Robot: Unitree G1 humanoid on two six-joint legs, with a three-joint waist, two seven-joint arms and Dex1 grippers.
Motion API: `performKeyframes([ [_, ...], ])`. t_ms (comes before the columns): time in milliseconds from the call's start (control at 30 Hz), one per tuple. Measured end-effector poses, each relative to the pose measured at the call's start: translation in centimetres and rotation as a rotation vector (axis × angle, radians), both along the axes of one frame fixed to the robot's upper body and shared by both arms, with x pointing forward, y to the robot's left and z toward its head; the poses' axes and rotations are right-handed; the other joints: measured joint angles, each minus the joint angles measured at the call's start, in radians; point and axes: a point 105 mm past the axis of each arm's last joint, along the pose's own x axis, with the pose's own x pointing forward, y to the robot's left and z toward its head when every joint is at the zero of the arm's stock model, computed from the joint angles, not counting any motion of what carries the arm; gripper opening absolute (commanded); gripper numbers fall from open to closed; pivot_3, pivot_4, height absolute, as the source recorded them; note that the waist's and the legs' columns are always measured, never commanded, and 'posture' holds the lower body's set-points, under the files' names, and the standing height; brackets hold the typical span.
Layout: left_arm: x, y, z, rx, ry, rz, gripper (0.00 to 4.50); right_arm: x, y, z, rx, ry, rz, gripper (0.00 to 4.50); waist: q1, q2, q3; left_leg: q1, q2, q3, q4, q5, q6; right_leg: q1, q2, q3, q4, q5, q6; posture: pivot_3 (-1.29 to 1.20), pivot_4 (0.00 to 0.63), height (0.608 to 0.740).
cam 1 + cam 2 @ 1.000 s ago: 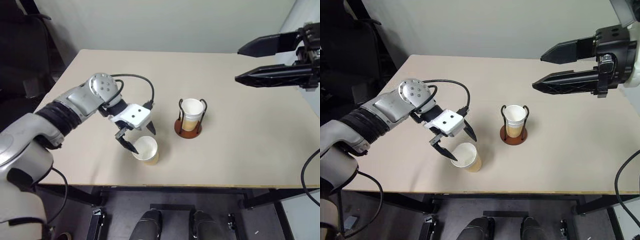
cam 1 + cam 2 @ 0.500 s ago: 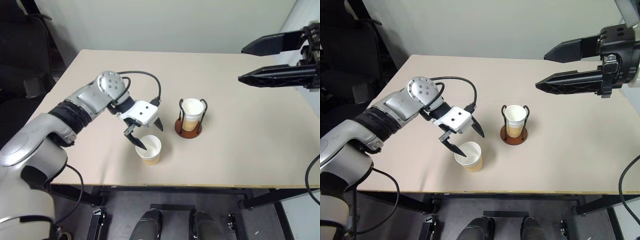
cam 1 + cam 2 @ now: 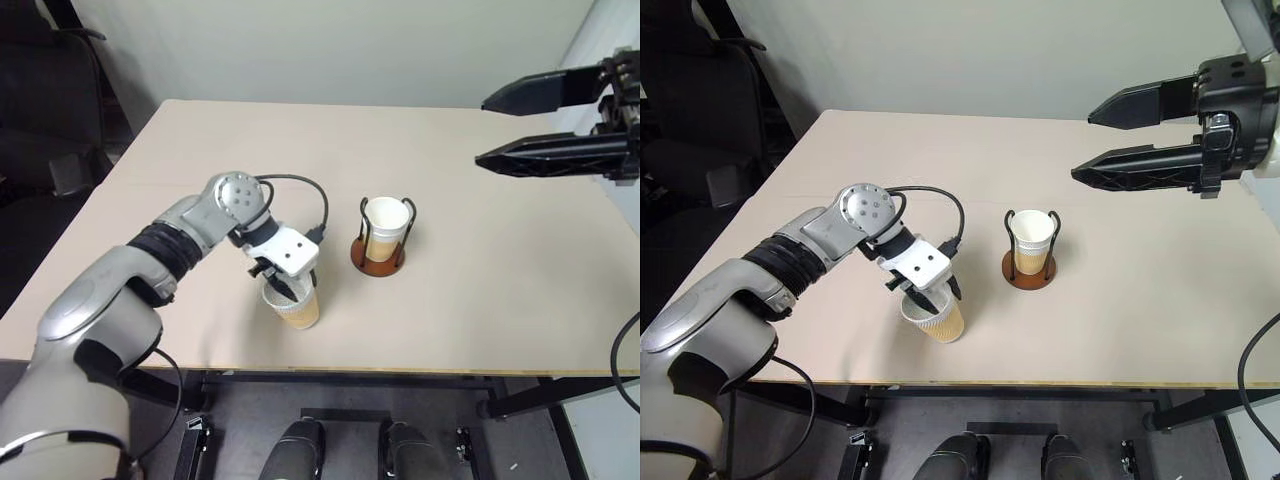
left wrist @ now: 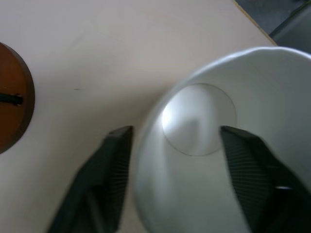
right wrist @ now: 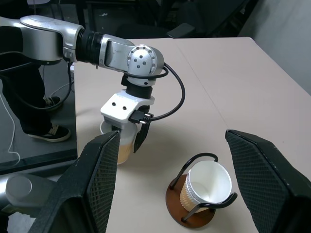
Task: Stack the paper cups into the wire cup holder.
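1. Currently my left gripper [image 3: 928, 297] straddles the loose paper cup's [image 3: 936, 318] wall near the table's [image 3: 1140, 320] near edge: one finger inside, one outside.
2. My right gripper [image 3: 1085, 143] hangs partly open, empty, at far right.
3. Right of the loose cup, the wire cup holder [image 3: 1029, 250] holds stacked cups [image 3: 1033, 235].

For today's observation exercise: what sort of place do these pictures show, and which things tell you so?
Probably an indoor robot lab or test room: a plain beige table against a bare wall, office chairs beside it, and a person's legs standing close by.
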Motion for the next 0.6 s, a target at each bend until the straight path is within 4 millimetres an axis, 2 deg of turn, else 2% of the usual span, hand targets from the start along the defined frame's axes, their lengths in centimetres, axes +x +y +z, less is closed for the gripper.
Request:
performKeyframes([
  [133,0.1,0.1,0.0,0.008,0.012,0.022,0.04,0.1,-0.1,-0.2,-0.003,0.007,-0.006,3.51,-0.001,0.0,0.0,0.0,0.0,0.0,0.001,0.0,0.0,0.0,0.0,0.0,0.0,0.001,0.0,0.0,0.15,0.74],
  [200,0.3,0.2,0.4,0.021,0.008,0.038,0.04,0.1,-0.2,-0.3,-0.004,0.009,-0.009,3.51,0.001,0.0,0.0,-0.001,0.0,0.0,0.002,0.0,0.0,0.0,0.0,0.0,0.0,0.001,0.0,0.0,0.15,0.74],
  [400,1.7,0.0,4.8,0.005,-0.063,0.101,0.04,1.3,-2.0,-0.9,0.0,0.02,-0.07,3.51,0.006,0.0,0.0,-0.001,-0.001,0.0,0.003,-0.002,0.001,0.002,-0.001,0.001,-0.003,0.002,0.001,0.0,0.15,0.74],
  [500,2.2,-0.2,5.8,-0.004,-0.076,0.127,0.04,2.5,-3.9,-1.5,-0.016,0.003,-0.116,3.51,0.006,0.0,0.0,-0.001,0.0,0.0,0.004,-0.004,0.001,0.002,-0.001,0.001,-0.003,0.002,0.002,0.0,0.15,0.74],
  [600,2.8,-0.4,7.2,-0.027,-0.097,0.161,0.04,4.4,-6.3,-3.1,-0.052,-0.004,-0.181,3.51,0.007,0.0,0.001,-0.001,0.0,0.001,0.004,-0.004,0.002,0.002,-0.002,0.002,-0.003,0.002,0.003,0.0,0.15,0.74],
])
